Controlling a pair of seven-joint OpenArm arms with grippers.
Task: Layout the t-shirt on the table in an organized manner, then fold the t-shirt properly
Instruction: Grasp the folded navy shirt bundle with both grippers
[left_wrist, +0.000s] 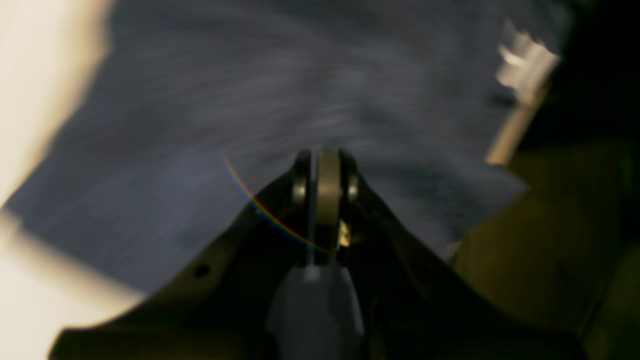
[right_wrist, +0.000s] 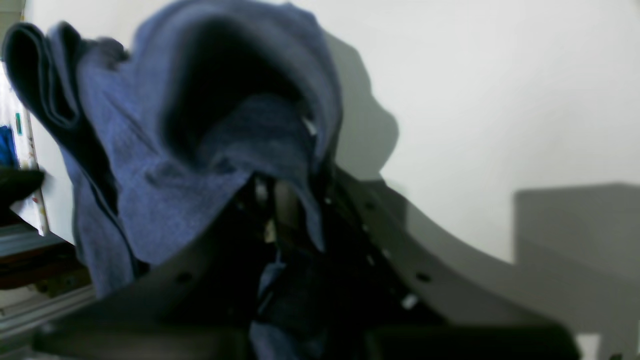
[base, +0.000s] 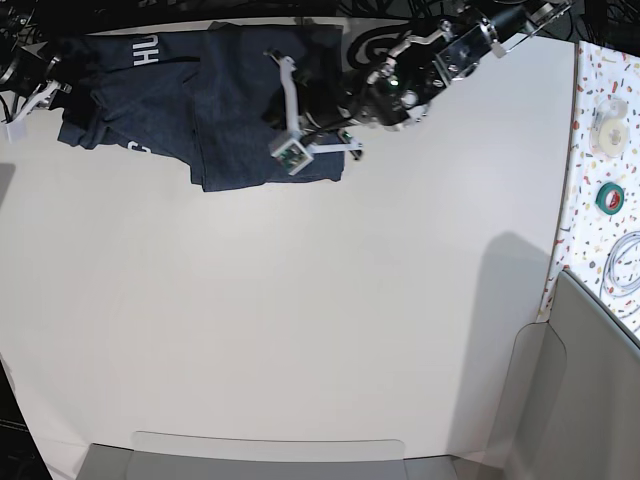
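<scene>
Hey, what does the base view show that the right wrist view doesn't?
Only the base view shows the whole t-shirt bunched at the table's far edge, its white lettering, the left claw over the cloth, and the speckled strip with a green tape roll. Only the right wrist view shows cloth draped in folds over the right claw, shut on it. Both show navy shirt and white table.

- The t-shirt (base: 215, 110) is dark heathered navy and lies spread but rumpled along the top edge of the base view, from the upper left toward the centre. White block letters show near its upper left; folds overlap through its middle.
- In the right wrist view its cloth (right_wrist: 200, 145) bunches upward, possibly doubled over.
- The table (base: 300, 320) is plain, smooth white, filling most of the base view.
</scene>
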